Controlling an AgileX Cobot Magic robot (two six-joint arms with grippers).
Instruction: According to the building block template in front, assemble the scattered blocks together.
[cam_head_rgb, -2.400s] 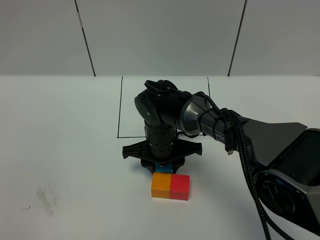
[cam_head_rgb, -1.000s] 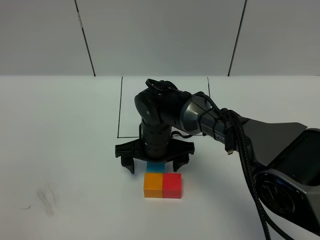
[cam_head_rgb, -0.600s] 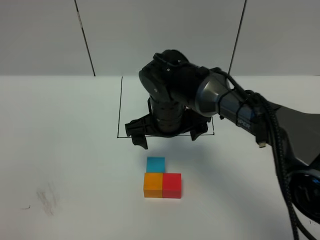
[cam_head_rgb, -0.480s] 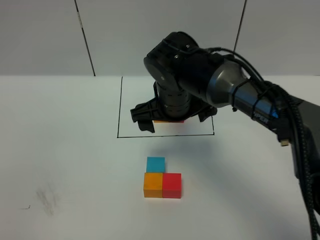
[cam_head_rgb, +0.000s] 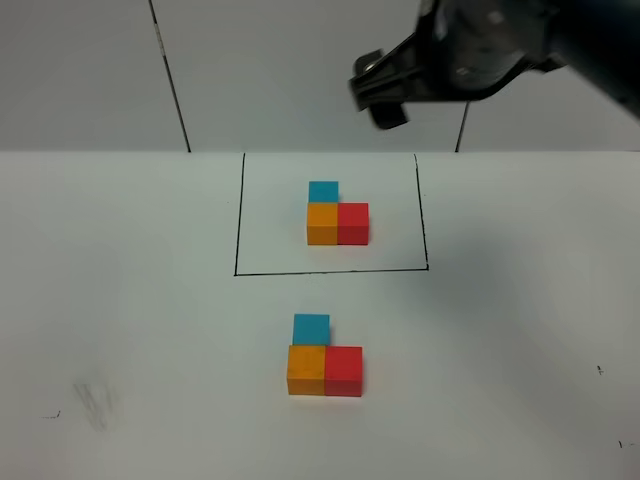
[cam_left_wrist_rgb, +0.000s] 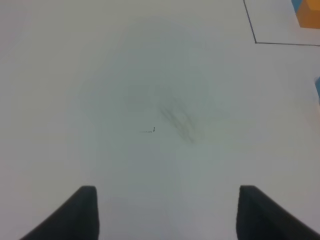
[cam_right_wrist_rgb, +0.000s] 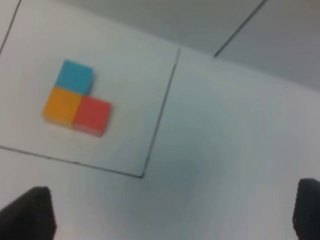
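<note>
Faint smudge (cam_head_rgb: 93, 402) — bare white table (cam_head_rgb: 520, 350)

A robot test bench or lab: bare white tabletop (cam_head_rgb: 120, 300), plain grey panelled wall (cam_head_rgb: 300, 70), drawn black outline (cam_head_rgb: 240, 215).

Right gripper (cam_head_rgb: 385, 95) blurred, half off the top edge; in the left wrist view, scattered blocks (cam_left_wrist_rgb: 317, 86) clipped at the edge.

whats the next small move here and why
Probably just park the right gripper, open and empty, clear of the table. The scattered blocks already sit in an L, light blue behind orange with red beside it, matching the building block template. Nothing looks left to place.
</note>
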